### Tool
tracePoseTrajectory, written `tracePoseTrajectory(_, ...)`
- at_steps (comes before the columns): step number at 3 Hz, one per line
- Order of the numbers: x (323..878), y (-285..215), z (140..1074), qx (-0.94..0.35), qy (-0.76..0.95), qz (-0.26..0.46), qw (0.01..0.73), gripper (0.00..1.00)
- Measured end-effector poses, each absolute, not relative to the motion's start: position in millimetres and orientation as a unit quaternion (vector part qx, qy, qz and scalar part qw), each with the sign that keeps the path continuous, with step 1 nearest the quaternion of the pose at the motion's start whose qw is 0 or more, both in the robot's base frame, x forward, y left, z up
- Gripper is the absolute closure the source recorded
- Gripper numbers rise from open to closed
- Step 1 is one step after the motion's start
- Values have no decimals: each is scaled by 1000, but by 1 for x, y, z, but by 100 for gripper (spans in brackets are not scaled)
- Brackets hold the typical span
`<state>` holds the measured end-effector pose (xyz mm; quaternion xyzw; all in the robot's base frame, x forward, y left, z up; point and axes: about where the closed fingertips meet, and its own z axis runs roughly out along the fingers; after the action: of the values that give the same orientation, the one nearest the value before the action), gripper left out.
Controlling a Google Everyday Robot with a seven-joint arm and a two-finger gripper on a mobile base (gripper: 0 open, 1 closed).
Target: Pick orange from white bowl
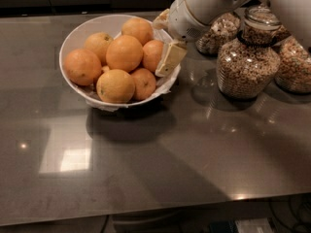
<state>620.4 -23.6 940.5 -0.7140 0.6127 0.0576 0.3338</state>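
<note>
A white bowl [80,28] with a crinkled liner stands at the back left of the grey counter. It holds several oranges piled together. One deep orange one [150,55] lies at the right side of the pile. My gripper [165,39] comes in from the upper right on a white arm and hangs over the bowl's right rim. It is open. One cream finger [170,58] is just right of that orange, touching or nearly touching it. The other finger [161,19] is behind, near the top orange [137,29]. Nothing is held.
Three glass jars of cereal stand right of the bowl: a tall one [248,59] nearest, one behind it [216,33], one at the right edge [294,64]. The counter [160,164] runs wide to the front, with its edge near the bottom.
</note>
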Motion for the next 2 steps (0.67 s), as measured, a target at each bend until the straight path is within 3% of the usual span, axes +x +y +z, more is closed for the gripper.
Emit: tracePoseTrajectory(2,630,-21,933,-710,614,62,340,21)
